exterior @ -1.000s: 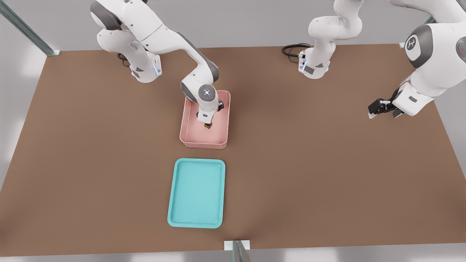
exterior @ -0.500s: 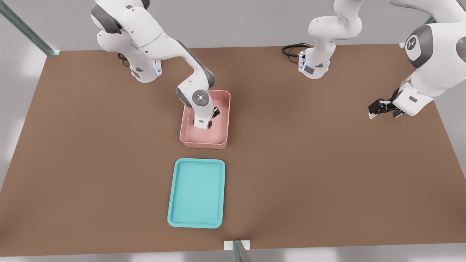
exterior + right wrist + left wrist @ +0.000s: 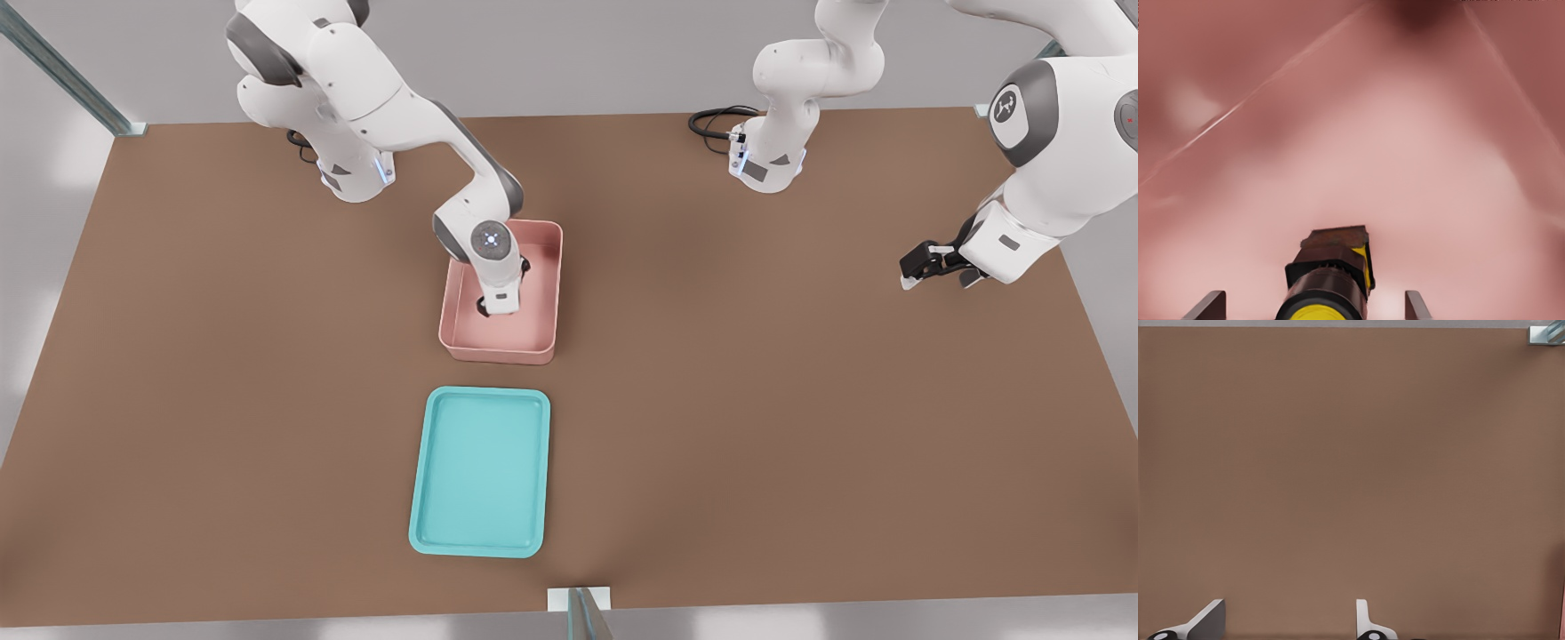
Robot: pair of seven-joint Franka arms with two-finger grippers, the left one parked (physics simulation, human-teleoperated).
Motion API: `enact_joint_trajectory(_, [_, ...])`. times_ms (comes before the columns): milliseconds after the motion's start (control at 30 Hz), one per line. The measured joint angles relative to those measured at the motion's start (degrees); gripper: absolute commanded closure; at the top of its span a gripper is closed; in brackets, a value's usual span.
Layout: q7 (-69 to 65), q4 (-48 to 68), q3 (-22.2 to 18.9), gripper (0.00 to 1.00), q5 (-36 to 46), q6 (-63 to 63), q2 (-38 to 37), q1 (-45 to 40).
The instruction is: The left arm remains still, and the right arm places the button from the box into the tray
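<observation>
Right arm's gripper (image 3: 500, 307) is down inside the pink box (image 3: 544, 293), wrist hiding the fingertips in the front view. In the right wrist view the button (image 3: 1330, 277) lies on the box floor between the two fingers (image 3: 1207, 305), centred, with clear gaps either side: jaws wide open, holding nothing. Button's long axis runs along the camera's line of sight, yellow cap towards the camera, dark body pointing away, so the fingers would close across its narrow width. Teal tray (image 3: 425, 462) sits near the box, nearer the front-view camera, with bare table between them.
</observation>
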Motion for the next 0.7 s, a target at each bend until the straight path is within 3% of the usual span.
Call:
enact_joint_trajectory(233, [-4.6,0.2,0.0,0.01,0.0,1.3,1.1,0.0])
enact_joint_trajectory(333, [-6.1,0.3,0.0,0.19,0.0,1.8,1.2,0.0])
enact_joint_trajectory(467, [-7.7,0.4,0.1,0.20,0.0,2.1,1.6,0.0])
enact_joint_trajectory(600, [-9.1,0.5,0.0,0.50,0.1,2.2,1.6,0.0])
enact_joint_trajectory(700, [-10.1,0.5,0.1,0.53,0.3,2.2,1.4,0.0])
